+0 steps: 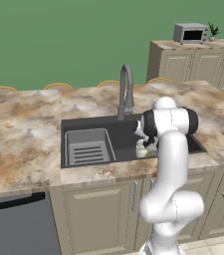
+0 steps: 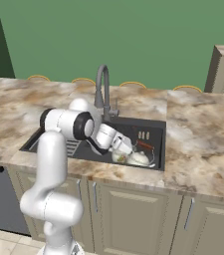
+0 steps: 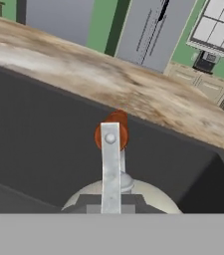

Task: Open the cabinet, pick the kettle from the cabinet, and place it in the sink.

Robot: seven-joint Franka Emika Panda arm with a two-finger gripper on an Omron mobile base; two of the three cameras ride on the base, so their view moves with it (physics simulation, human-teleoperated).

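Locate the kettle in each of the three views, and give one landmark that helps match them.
Left base view: kettle in the right half of the sink, mostly hidden behind the arm.
Right base view: kettle at the basin's front right, under the claw.
Hand view: kettle at bottom centre, its reddish wooden bar above it.
Shared landmark: the dark sink wall under the marbled counter.

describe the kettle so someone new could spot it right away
Find the dark grey rectangular sink set in the marbled brown countertop, below the curved silver tap. At its right end, away from the ribbed grey tray, sits the squat cream-white kettle with a reddish-brown handle bar.
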